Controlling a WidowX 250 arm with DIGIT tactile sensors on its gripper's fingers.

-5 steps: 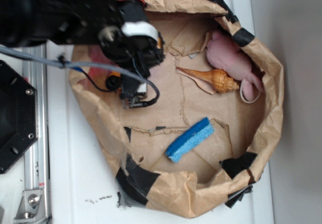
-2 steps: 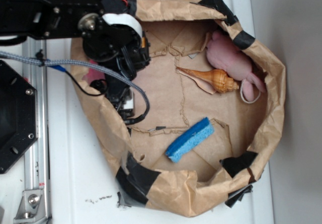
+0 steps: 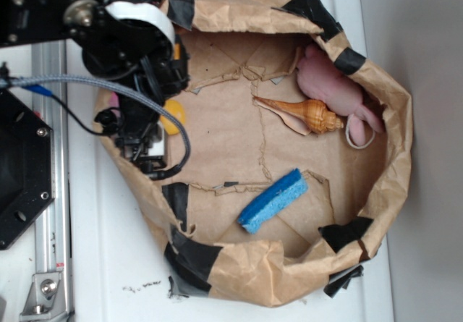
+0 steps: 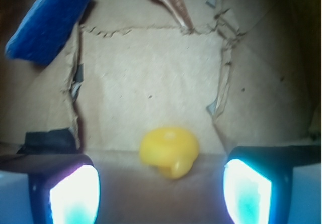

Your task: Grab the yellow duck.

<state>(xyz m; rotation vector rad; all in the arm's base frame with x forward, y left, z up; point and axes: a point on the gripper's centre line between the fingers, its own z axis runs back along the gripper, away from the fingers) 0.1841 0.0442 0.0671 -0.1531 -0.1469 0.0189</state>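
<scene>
- The gripper has drawn back toward the 9 o'clock rim of the paper bag, uncovering the yellow duck.
- Its fingers stand wide, empty.
- The duck lies between them, slightly ahead, so closing in looks possible next.

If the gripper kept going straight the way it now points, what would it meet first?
Most likely the yellow duck, which sits centred between the open gripper fingers in the wrist view. Depth is unclear; past it lies only the paper floor.
</scene>
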